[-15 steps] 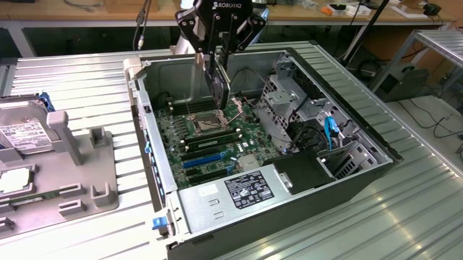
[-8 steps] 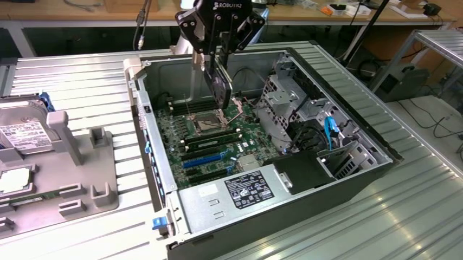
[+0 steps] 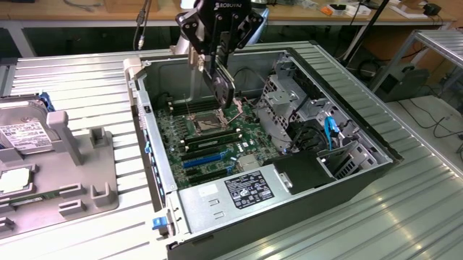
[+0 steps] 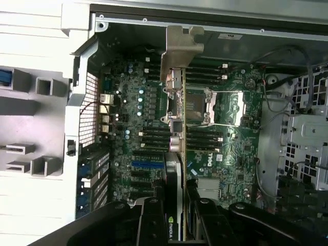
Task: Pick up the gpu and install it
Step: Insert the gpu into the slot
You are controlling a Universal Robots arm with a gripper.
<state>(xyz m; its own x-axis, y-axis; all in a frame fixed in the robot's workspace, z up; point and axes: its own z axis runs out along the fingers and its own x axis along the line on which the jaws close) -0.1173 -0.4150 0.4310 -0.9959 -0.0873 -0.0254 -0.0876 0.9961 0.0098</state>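
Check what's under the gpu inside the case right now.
The gpu, held in the claw, hangs over the motherboard. The CPU socket and memory slots show beneath and beside it. The board strip directly under the card's edge is covered.

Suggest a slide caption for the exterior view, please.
The gripper holds the GPU edge-down above the motherboard inside the open computer case.

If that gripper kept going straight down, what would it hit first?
Likely the motherboard near the processor socket; the gpu held in the gripper would touch first. Depth is unclear.
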